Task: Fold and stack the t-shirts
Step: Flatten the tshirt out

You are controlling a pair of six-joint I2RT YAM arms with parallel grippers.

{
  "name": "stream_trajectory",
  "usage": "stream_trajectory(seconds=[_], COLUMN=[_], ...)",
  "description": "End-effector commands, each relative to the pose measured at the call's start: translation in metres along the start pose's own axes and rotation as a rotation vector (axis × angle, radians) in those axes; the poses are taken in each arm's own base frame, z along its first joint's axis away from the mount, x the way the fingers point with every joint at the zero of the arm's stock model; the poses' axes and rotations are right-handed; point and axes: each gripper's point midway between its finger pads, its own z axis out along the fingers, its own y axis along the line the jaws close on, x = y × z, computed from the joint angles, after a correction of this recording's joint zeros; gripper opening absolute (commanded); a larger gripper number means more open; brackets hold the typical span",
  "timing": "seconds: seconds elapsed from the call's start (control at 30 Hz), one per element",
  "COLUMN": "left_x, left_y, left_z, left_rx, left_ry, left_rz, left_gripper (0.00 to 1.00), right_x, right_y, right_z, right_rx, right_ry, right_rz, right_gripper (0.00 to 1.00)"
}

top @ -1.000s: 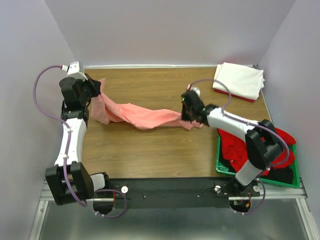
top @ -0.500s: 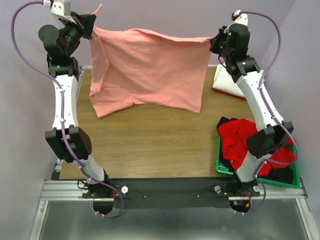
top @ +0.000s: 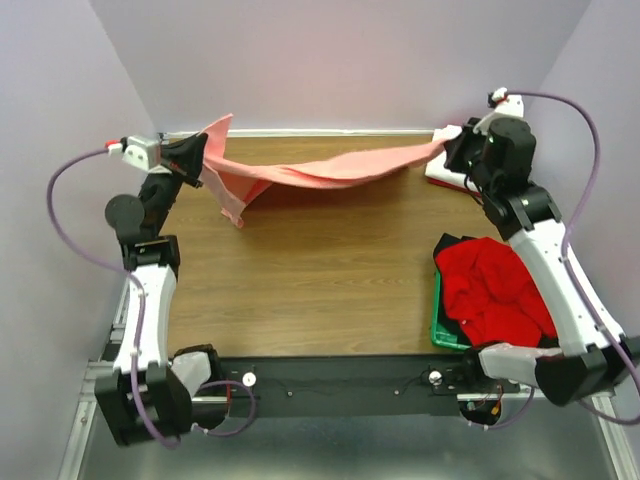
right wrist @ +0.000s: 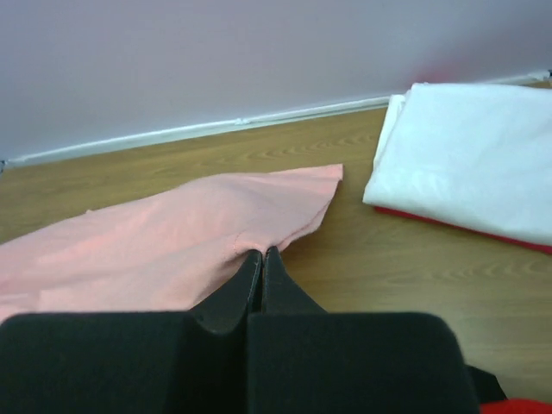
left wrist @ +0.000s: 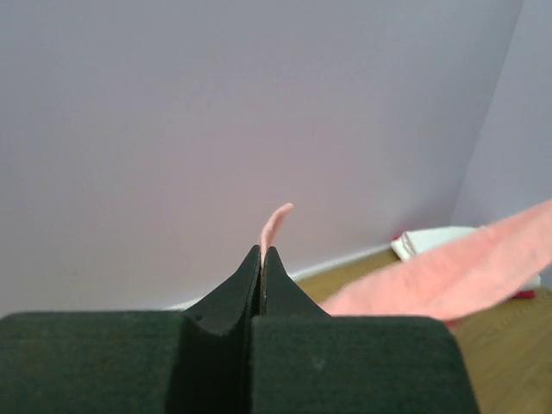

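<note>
The salmon-pink t-shirt [top: 330,172] hangs stretched in a band high over the far part of the table, one sleeve drooping at the left [top: 232,200]. My left gripper [top: 200,160] is shut on its left corner; a pink tip [left wrist: 274,226] sticks out past the closed jaws [left wrist: 261,252]. My right gripper [top: 452,152] is shut on its right edge, with the cloth [right wrist: 172,250] bunched at the jaw tips [right wrist: 261,253]. A folded white t-shirt [right wrist: 466,164] lies on a red one [right wrist: 448,226] at the far right corner. More bright red t-shirts [top: 495,290] fill the crate.
The green plastic crate [top: 437,335] stands at the table's right edge, near the right arm's base. Walls close in the table at the back and on both sides. Bare wooden tabletop [top: 320,270] shows in front of the pink shirt.
Half a second ago both grippers held the pink shirt high and spread wide. Both arms have since come down, but the shirt still stretches well above the table.
</note>
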Motion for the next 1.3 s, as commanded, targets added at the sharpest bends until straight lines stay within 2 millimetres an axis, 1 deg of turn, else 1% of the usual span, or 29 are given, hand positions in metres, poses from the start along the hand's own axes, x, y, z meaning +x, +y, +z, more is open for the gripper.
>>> stream_trajectory(seconds=[0.0, 0.07, 0.13, 0.17, 0.23, 0.27, 0.3, 0.37, 0.4, 0.47, 0.53, 0.6, 0.7, 0.73, 0.77, 0.8, 0.83, 0.87, 0.9, 0.93, 0.97, 1.0, 1.03, 1.07, 1.1, 1.13, 1.17, 1.2, 1.27], left_x=[-0.116, -0.147, -0.188, -0.213, -0.239, -0.244, -0.271, -0.289, -0.31, -0.333, -0.34, -0.34, -0.312, -0.289, -0.278, -0.238, -0.218, -0.2, -0.167, -0.118, -0.093, -0.068, 0.0, 0.032, 0.043, 0.108, 0.132, 0.161, 0.179], left_y=[-0.032, -0.044, -0.065, -0.078, -0.087, -0.088, -0.103, -0.113, -0.126, -0.138, -0.14, -0.148, -0.132, -0.116, -0.107, -0.075, -0.06, -0.046, -0.026, 0.003, 0.016, 0.03, 0.062, 0.081, 0.096, 0.127, 0.143, 0.163, 0.167], left_z=[-0.037, -0.052, -0.068, -0.072, -0.075, -0.073, -0.075, -0.077, -0.083, -0.089, -0.085, -0.077, -0.048, -0.029, -0.021, 0.001, 0.011, 0.02, 0.03, 0.049, 0.058, 0.068, 0.083, 0.089, 0.101, 0.104, 0.105, 0.105, 0.103], left_rx=[-0.12, -0.162, -0.174, -0.17, -0.176, -0.184, -0.159, -0.154, -0.146, -0.142, -0.129, -0.064, 0.014, 0.04, 0.047, 0.029, 0.021, 0.019, 0.011, 0.017, 0.027, 0.037, 0.051, 0.037, 0.041, 0.006, -0.035, -0.098, -0.108], left_ry=[-0.248, -0.297, -0.369, -0.395, -0.415, -0.39, -0.425, -0.429, -0.469, -0.51, -0.519, -0.521, -0.486, -0.434, -0.428, -0.352, -0.319, -0.298, -0.245, -0.158, -0.133, -0.092, 0.02, 0.076, 0.094, 0.188, 0.23, 0.255, 0.28], left_rz=[0.28, 0.32, 0.394, 0.423, 0.469, 0.473, 0.51, 0.55, 0.579, 0.615, 0.615, 0.596, 0.533, 0.48, 0.468, 0.404, 0.382, 0.372, 0.336, 0.287, 0.263, 0.234, 0.159, 0.083, 0.05, -0.045, -0.086, -0.116, -0.137], left_gripper=[0.0, 0.0, 0.0, 0.0, 0.0, 0.0, 0.0, 0.0, 0.0, 0.0, 0.0, 0.0, 0.0, 0.0, 0.0, 0.0, 0.0, 0.0, 0.0, 0.0, 0.0, 0.0, 0.01, 0.17, 0.37, 0.53, 0.78, 0.96, 0.98], right_x=[-0.026, -0.041, -0.062, -0.083, -0.101, -0.111, -0.129, -0.146, -0.161, -0.171, -0.183, -0.185, -0.169, -0.148, -0.139, -0.125, -0.112, -0.09, -0.066, -0.051, -0.018, -0.003, 0.015, 0.029, 0.042, 0.076, 0.091, 0.121, 0.15], right_y=[-0.006, -0.004, 0.001, 0.004, 0.005, 0.005, 0.007, 0.008, 0.01, 0.013, 0.014, 0.013, 0.007, 0.005, 0.004, 0.002, 0.001, 0.0, -0.005, -0.008, -0.014, -0.02, -0.025, -0.029, -0.036, -0.041, -0.045, -0.05, -0.055], right_z=[-0.053, -0.073, -0.096, -0.118, -0.137, -0.15, -0.165, -0.183, -0.199, -0.209, -0.214, -0.207, -0.167, -0.136, -0.122, -0.102, -0.085, -0.054, -0.028, -0.009, 0.032, 0.051, 0.073, 0.091, 0.11, 0.146, 0.162, 0.193, 0.213], right_rx=[-0.026, -0.048, -0.086, -0.111, -0.121, -0.129, -0.14, -0.154, -0.169, -0.185, -0.186, -0.17, -0.097, -0.064, -0.05, -0.031, -0.018, 0.004, 0.035, 0.06, 0.106, 0.151, 0.18, 0.203, 0.226, 0.247, 0.255, 0.247, 0.248], right_ry=[-0.109, -0.157, -0.213, -0.267, -0.312, -0.338, -0.383, -0.431, -0.474, -0.501, -0.527, -0.521, -0.452, -0.383, -0.361, -0.326, -0.3, -0.247, -0.216, -0.189, -0.116, -0.091, -0.055, -0.025, 0.0, 0.074, 0.105, 0.167, 0.22], right_rz=[0.028, 0.032, 0.031, 0.034, 0.035, 0.037, 0.037, 0.04, 0.041, 0.034, 0.036, 0.039, 0.058, 0.051, 0.054, 0.059, 0.06, 0.058, 0.056, 0.052, 0.033, 0.027, 0.017, 0.01, 0.017, 0.002, 0.001, -0.008, -0.027], right_gripper=[0.0, 0.0, 0.0, 0.01, 0.0, 0.01, 0.0, 0.0, 0.01, 0.0, 0.01, 0.0, 0.01, 0.0, 0.0, 0.01, 0.0, 0.0, 0.0, 0.0, 0.0, 0.0, 0.0, 0.0, 0.0, 0.0, 0.02, 0.22, 0.55])
